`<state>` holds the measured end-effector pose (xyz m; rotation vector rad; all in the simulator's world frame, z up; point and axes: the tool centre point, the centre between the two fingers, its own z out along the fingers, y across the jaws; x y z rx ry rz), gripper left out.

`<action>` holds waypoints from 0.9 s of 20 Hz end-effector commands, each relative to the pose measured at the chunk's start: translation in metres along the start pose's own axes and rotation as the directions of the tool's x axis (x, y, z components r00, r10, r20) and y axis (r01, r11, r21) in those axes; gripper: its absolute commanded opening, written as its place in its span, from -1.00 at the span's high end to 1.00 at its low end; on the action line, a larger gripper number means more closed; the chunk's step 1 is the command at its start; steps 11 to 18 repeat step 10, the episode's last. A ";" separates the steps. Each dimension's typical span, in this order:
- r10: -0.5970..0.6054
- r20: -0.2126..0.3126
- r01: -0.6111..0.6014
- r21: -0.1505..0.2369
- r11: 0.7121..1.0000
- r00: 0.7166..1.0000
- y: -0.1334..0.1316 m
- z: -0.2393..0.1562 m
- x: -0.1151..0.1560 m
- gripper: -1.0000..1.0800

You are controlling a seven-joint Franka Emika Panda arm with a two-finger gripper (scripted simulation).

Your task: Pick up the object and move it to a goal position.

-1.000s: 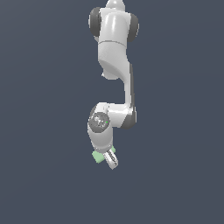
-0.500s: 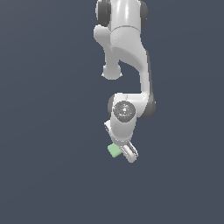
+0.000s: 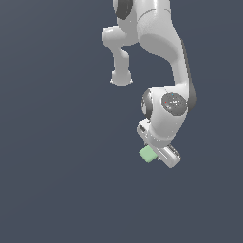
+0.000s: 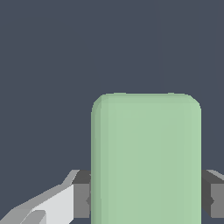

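Observation:
The object (image 3: 148, 154) is a small pale mint-green block, seen just under the white arm's hand in the exterior view. My gripper (image 3: 156, 155) is shut on it, with the block sticking out toward the exterior view's left. In the wrist view the object (image 4: 146, 159) fills the middle of the picture, and a dark finger pad (image 4: 81, 194) presses on each of its two sides. My gripper (image 4: 146, 197) holds it squarely between the fingers.
The white arm (image 3: 161, 57) reaches down from above in the exterior view. Everything around it is a plain dark grey-blue background with no edges or other objects showing.
The arm has swung toward the exterior view's right and the hand has turned, carrying the green block with it. The grip has stayed shut on the block.

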<state>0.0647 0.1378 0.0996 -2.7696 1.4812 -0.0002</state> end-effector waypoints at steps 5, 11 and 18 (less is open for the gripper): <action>0.002 0.000 -0.002 -0.001 1.000 1.000 -0.016 -0.018 -0.035 1.00; 0.002 0.000 -0.002 -0.001 1.000 1.000 -0.020 -0.021 -0.040 1.00; 0.002 0.000 -0.002 -0.001 1.000 1.000 -0.020 -0.021 -0.040 1.00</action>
